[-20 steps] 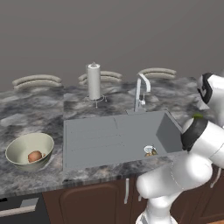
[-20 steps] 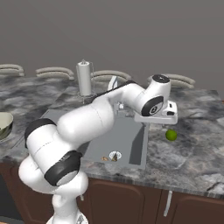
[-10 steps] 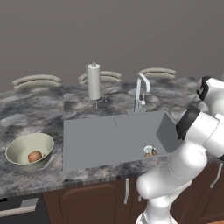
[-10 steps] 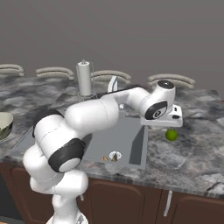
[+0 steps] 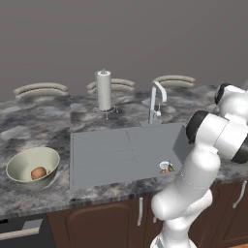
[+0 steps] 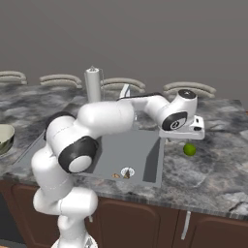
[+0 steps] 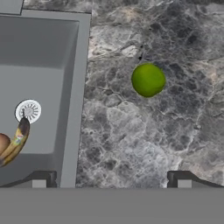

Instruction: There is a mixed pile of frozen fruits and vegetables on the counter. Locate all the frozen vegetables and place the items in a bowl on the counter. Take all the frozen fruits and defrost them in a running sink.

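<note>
Marbled counter (image 7: 131, 144) bare around lime-green ball (image 7: 148, 80); sink (image 7: 39, 65) beside.

Arm (image 6: 111, 114) outstretched to right, fingers (image 7: 38, 179) wide apart, nothing held.

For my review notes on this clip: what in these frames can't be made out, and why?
- Fruit in the sink: hand view cuts it at the left edge; in both base views it is too small to identify.
- Lime-green ball: in the left base view the arm covers that stretch of counter.
- Bowl: cut off by the right base view's left edge.
- Gripper: just the two wide-apart fingertips show.
</note>
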